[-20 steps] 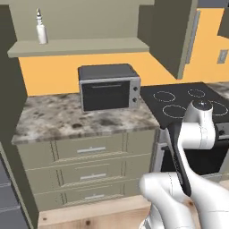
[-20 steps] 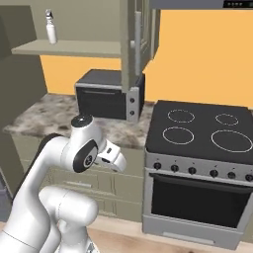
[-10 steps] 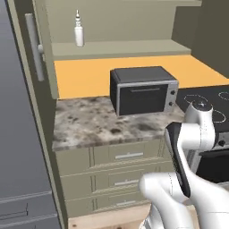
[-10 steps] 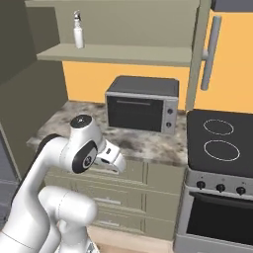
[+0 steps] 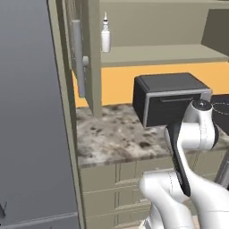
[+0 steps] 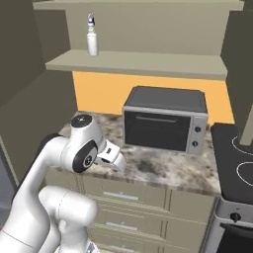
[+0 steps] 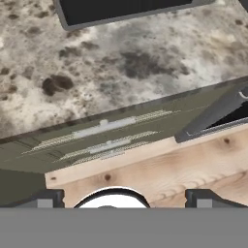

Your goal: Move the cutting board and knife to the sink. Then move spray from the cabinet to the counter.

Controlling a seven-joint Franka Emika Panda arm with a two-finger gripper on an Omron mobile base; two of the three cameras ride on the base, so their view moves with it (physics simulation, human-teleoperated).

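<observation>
Left base view swung left, spray nearer

One spray stands on the one shelf of the open cabinet; the right base view shows the same single bottle. One cabinet door shows, with one long grey bar handle. One dark toaster oven sits on the one table. Its front carries two round knobs and one thin bar handle. Below the table, three drawer fronts are stacked at the left. One stove stands beside the table, with one knob visible on its front. One tall grey appliance stands at the left.
</observation>
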